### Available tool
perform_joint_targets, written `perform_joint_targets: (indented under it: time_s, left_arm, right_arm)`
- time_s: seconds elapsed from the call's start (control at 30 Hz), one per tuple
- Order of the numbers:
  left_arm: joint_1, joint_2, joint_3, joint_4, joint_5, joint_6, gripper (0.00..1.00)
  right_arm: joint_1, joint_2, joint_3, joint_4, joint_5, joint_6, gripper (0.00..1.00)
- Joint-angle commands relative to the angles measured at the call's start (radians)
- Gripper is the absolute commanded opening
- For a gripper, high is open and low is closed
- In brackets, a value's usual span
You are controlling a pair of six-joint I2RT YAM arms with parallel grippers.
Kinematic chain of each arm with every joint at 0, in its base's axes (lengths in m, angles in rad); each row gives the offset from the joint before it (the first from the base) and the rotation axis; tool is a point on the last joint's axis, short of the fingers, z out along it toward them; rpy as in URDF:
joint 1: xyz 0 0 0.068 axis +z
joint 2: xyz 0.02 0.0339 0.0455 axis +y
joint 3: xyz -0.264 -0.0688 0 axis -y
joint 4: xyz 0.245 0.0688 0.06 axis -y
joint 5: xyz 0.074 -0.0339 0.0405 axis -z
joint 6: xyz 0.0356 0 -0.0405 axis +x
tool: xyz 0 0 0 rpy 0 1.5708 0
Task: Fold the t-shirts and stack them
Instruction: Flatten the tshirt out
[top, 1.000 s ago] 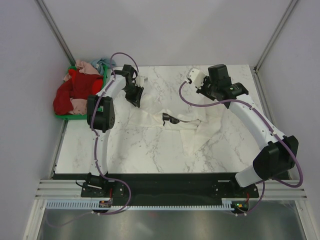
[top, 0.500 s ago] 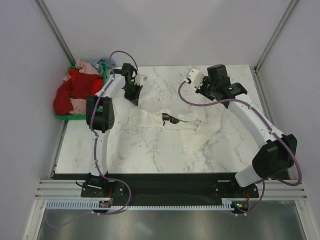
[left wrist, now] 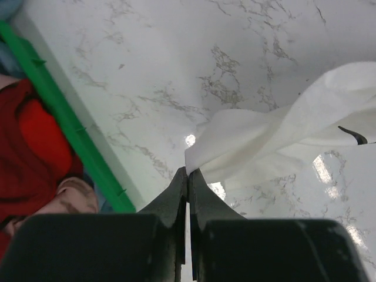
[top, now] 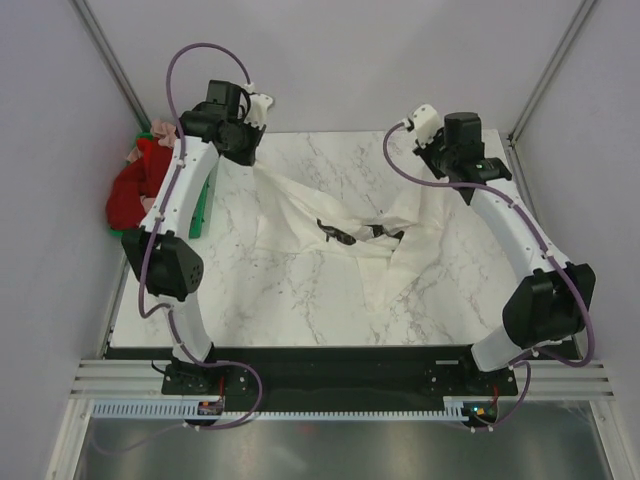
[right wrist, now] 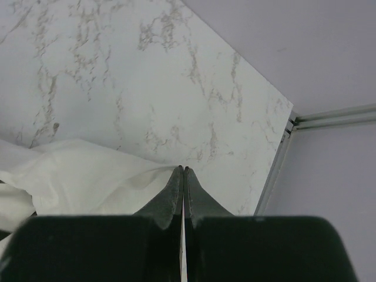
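Observation:
The cream-white t-shirt (top: 330, 215) with a small black print (top: 337, 235) hangs stretched between both grippers, its lower part lying on the marble table (top: 300, 300). At the back left, my left gripper (top: 254, 157) is shut on one corner of it; in the left wrist view the cloth (left wrist: 276, 129) leaves the pinched fingertips of that gripper (left wrist: 188, 171). My right gripper (top: 443, 180) is shut on the opposite corner at the back right, and the shirt (right wrist: 76, 176) runs left from its closed tips (right wrist: 183, 169). More t-shirts, red (top: 135, 190) and pink (top: 170, 130), are piled at the left.
A green crate (top: 205, 205) holding the red and pink shirts stands on the table's back left corner; its rim (left wrist: 64, 123) lies close to the left gripper. The table's right edge and a metal rail (right wrist: 282, 158) are near the right gripper. Grey walls enclose the back and sides.
The left gripper closed on the shirt's corner. The left arm rose and the right moved toward the back right corner, lifting and stretching the shirt between them.

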Motion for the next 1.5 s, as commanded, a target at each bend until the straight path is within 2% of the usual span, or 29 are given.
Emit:
perform_joint_targets:
  time_s: [0.0, 0.23, 0.37, 0.6, 0.77, 0.9, 1.0, 1.17, 1.37, 1.47]
  left_arm:
    - [0.001, -0.120, -0.015, -0.034, -0.153, 0.016, 0.02]
    - [0.001, -0.231, 0.015, -0.064, -0.177, 0.027, 0.02]
    - [0.001, -0.303, 0.035, -0.064, -0.145, 0.018, 0.02]
    - [0.003, -0.485, 0.042, -0.025, -0.057, 0.009, 0.02]
    - [0.003, -0.656, -0.061, 0.039, -0.086, 0.016, 0.02]
    - [0.004, -0.821, -0.151, 0.094, -0.094, 0.084, 0.02]
    - [0.004, -0.893, -0.161, 0.108, -0.100, 0.108, 0.02]
    - [0.003, -0.958, -0.138, 0.108, -0.089, 0.130, 0.02]
    - [0.003, -0.986, -0.052, 0.108, -0.079, 0.128, 0.02]
    - [0.003, -0.987, 0.012, 0.113, -0.063, 0.113, 0.02]
  right_arm:
    - [-0.050, 0.002, 0.110, 0.092, -0.037, 0.113, 0.00]
    - [-0.058, -0.051, 0.207, 0.026, -0.069, 0.058, 0.00]
    - [-0.057, -0.132, 0.241, -0.021, -0.051, 0.113, 0.00]
    - [-0.057, -0.240, 0.374, -0.237, 0.015, 0.098, 0.00]
    - [-0.058, -0.304, 0.492, -0.346, 0.023, 0.063, 0.00]
    - [-0.058, -0.340, 0.603, -0.426, 0.056, 0.076, 0.00]
    - [-0.058, -0.381, 0.638, -0.455, 0.053, 0.110, 0.00]
    - [-0.113, -0.429, 0.758, -0.505, -0.017, 0.110, 0.00]
    - [-0.129, -0.449, 0.934, -0.505, 0.026, 0.067, 0.00]
    - [-0.147, -0.462, 0.983, -0.431, 0.079, 0.046, 0.00]
